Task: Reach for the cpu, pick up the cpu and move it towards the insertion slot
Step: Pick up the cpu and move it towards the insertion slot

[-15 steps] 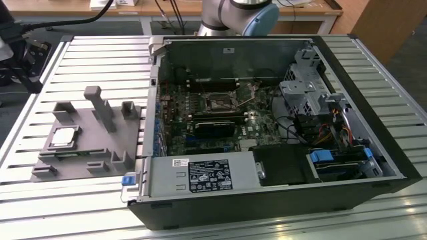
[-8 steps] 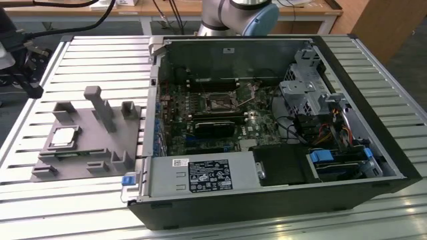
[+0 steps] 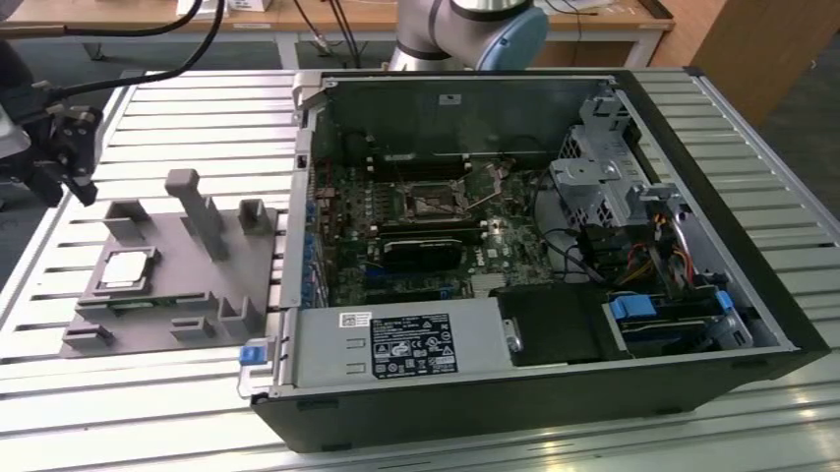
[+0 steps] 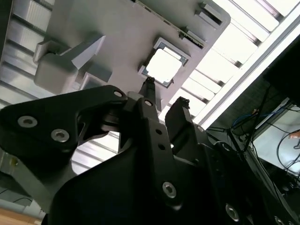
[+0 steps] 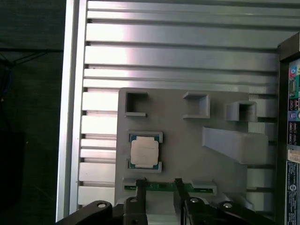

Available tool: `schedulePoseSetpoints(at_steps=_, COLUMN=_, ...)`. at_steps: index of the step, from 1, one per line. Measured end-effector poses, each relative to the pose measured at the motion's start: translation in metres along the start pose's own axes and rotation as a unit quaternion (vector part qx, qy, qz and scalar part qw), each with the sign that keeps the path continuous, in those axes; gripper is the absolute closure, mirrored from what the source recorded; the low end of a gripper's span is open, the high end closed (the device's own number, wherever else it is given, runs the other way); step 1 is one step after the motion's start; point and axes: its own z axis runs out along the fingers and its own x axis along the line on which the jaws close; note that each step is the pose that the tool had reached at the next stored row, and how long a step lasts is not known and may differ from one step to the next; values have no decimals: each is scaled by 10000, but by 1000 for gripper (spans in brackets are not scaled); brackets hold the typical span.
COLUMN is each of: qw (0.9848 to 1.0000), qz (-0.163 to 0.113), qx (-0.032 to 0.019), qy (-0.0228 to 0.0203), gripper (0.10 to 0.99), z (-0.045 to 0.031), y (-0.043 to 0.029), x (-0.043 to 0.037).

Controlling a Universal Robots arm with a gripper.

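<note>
Exterior view shows cpu (image 3: 128, 268) seated in grey fixture (image 3: 197, 287) pocket.

A: Count of chips on the grey fixture (image 5: 187, 150)?
B: One cpu (image 5: 144, 152).
A: Blocks in the first wrist view?
B: Three hollow square blocks (image 5: 196, 104) in a row, one long slanted block (image 5: 232, 143).
A: And elsewhere?
B: One computer case (image 3: 525, 413), one motherboard (image 3: 344, 258), one insertion slot (image 3: 430, 202), one power supply (image 3: 393, 346), one gripper (image 5: 159, 190) with two jaws, one tabletop (image 3: 157, 413).
</note>
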Motion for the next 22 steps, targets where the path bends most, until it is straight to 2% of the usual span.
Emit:
schedulePoseSetpoints(at_steps=1, qw=10000, qz=0, qx=0, qy=-1, gripper=733, z=19, y=-1, x=7)
schedulePoseSetpoints(at_steps=3, qw=10000, qz=0, qx=0, qy=0, gripper=620, z=53, y=-2, x=16)
schedulePoseSetpoints(at_steps=4, qw=10000, qz=0, qx=0, qy=0, gripper=620, z=72, y=-2, x=19)
schedulePoseSetpoints(at_steps=6, qw=10000, qz=0, qx=1, qy=1, gripper=502, z=107, y=-3, x=27)
schedulePoseSetpoints(at_steps=7, qw=10000, qz=0, qx=1, qy=1, gripper=502, z=127, y=-3, x=30)
schedulePoseSetpoints(at_steps=8, qw=10000, qz=0, qx=0, qy=0, gripper=443, z=145, y=-3, x=34)
schedulePoseSetpoints(at_steps=9, qw=10000, qz=0, qx=0, qy=0, gripper=443, z=163, y=-3, x=38)
schedulePoseSetpoints(at_steps=10, qw=10000, qz=0, qx=0, qy=0, gripper=380, z=181, y=-4, x=43)
schedulePoseSetpoints(at_steps=22, qw=10000, qz=1, qx=0, qy=0, gripper=369, z=399, y=-8, x=89)
